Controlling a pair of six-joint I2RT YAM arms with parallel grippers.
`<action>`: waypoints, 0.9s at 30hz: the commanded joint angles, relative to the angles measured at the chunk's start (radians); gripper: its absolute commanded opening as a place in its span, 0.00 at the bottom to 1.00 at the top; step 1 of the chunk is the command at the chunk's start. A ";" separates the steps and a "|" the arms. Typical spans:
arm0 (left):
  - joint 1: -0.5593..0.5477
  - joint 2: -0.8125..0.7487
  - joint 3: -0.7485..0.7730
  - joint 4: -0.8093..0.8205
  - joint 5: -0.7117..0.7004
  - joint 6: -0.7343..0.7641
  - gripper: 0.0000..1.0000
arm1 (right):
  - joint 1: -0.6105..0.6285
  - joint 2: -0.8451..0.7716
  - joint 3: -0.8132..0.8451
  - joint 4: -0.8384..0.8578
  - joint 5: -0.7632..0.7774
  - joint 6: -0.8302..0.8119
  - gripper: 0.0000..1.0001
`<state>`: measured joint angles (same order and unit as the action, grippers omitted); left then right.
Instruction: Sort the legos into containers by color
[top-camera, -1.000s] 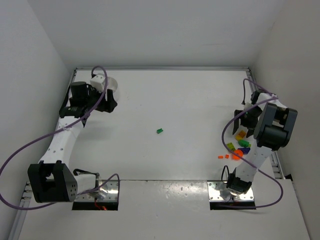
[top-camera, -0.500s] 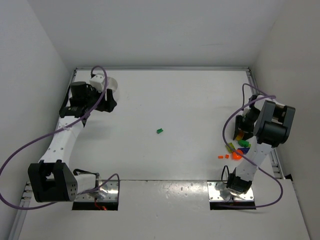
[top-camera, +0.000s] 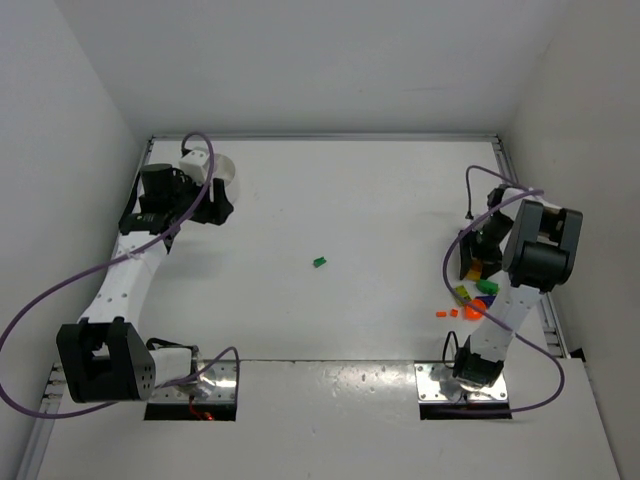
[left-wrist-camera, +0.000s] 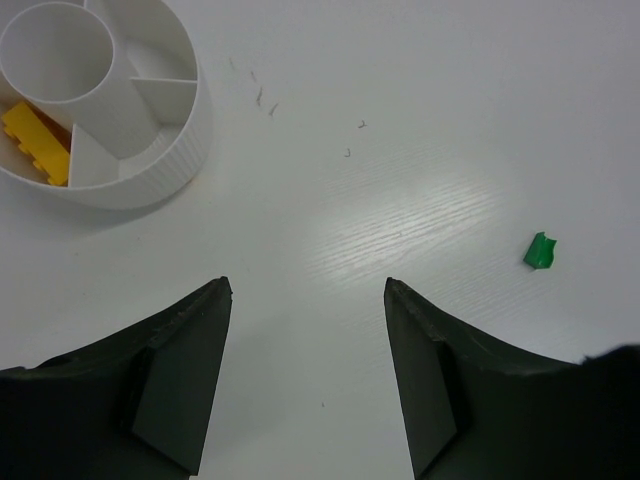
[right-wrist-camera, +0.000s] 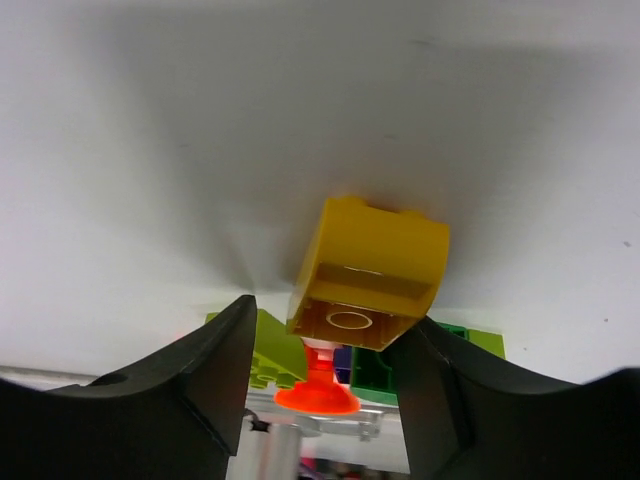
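Observation:
The white divided dish (top-camera: 222, 167) stands at the far left. In the left wrist view the dish (left-wrist-camera: 170, 165) holds a yellow brick (left-wrist-camera: 34, 146) in one section. My left gripper (top-camera: 218, 208) (left-wrist-camera: 308, 287) is open and empty beside the dish. A green lego (top-camera: 319, 262) (left-wrist-camera: 541, 251) lies alone mid-table. My right gripper (top-camera: 473, 264) (right-wrist-camera: 327, 312) is open, its fingers either side of a yellow brick (right-wrist-camera: 372, 270) on the table. In front of it lie lime (right-wrist-camera: 268, 345), green (right-wrist-camera: 372, 370) and round orange (right-wrist-camera: 318, 395) pieces.
The lego pile (top-camera: 474, 300) sits by the right table edge, with two small orange bits (top-camera: 446, 313) just left of it. A metal rail (top-camera: 553, 325) runs along the right edge. White walls enclose the table.
My right gripper has swung left and down onto the top of the lego pile, now covering the yellow brick. The left arm has not moved.

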<state>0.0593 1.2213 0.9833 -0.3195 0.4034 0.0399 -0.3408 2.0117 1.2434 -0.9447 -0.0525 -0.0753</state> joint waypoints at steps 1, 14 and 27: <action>0.011 0.001 -0.003 0.036 0.040 -0.011 0.68 | 0.057 0.005 0.011 0.081 -0.041 -0.156 0.56; 0.011 -0.019 -0.021 0.054 0.124 0.008 0.68 | 0.192 -0.034 0.065 0.234 -0.056 -0.462 0.67; 0.011 -0.134 -0.072 0.108 0.095 -0.023 0.70 | 0.137 -0.333 -0.272 0.452 -0.100 -0.362 0.70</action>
<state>0.0605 1.1164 0.9138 -0.2630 0.4896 0.0376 -0.1856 1.7386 1.0107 -0.5709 -0.1417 -0.4580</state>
